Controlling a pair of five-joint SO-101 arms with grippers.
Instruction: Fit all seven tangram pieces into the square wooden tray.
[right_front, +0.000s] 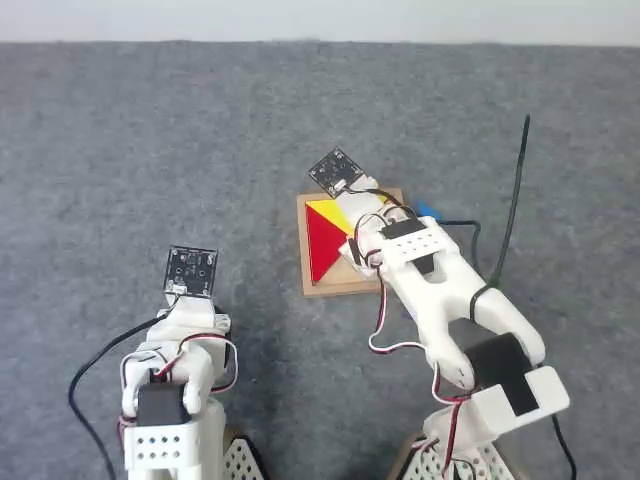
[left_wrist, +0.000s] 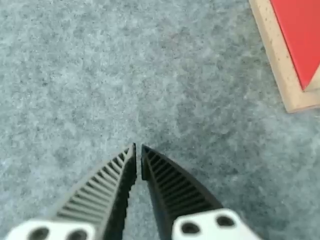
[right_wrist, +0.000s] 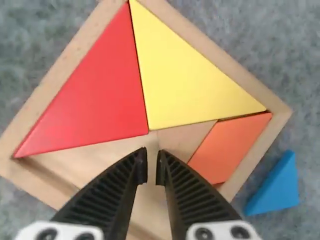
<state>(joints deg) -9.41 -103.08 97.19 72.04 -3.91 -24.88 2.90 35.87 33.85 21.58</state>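
The left arm (right_front: 165, 395) is placed at the near left of the grey felt surface (right_front: 150, 150). The left gripper (left_wrist: 138, 150) is held over bare felt, well to the left of the tray. Its fingers (left_wrist: 107, 190) are pressed almost together at the tips, and nothing is gripped.

The right arm (right_front: 450, 310) is extended from the near right towards the far left, over the square wooden tray (right_front: 335, 290). The right gripper (right_wrist: 151, 160) is poised above the bare wood of the tray floor (right_wrist: 90, 162). Its fingers (right_wrist: 192, 200) are drawn close, with only a narrow slit between them, and nothing is pinched.

The tray is located near the middle of the surface. Three pieces are seated in it:
- A large red triangle (right_wrist: 95, 95) is set along the left rim.
- A large yellow triangle (right_wrist: 185, 85) is set along the far rim, edge to edge with the red one.
- An orange piece (right_wrist: 230, 145) is fitted against the right rim and touches the yellow triangle.

The near part of the tray is left unfilled.

A small blue triangle (right_wrist: 277, 187) is lying flat on the felt. It is just beside the tray's right rim towards the far corner, outside the tray and not touching it.
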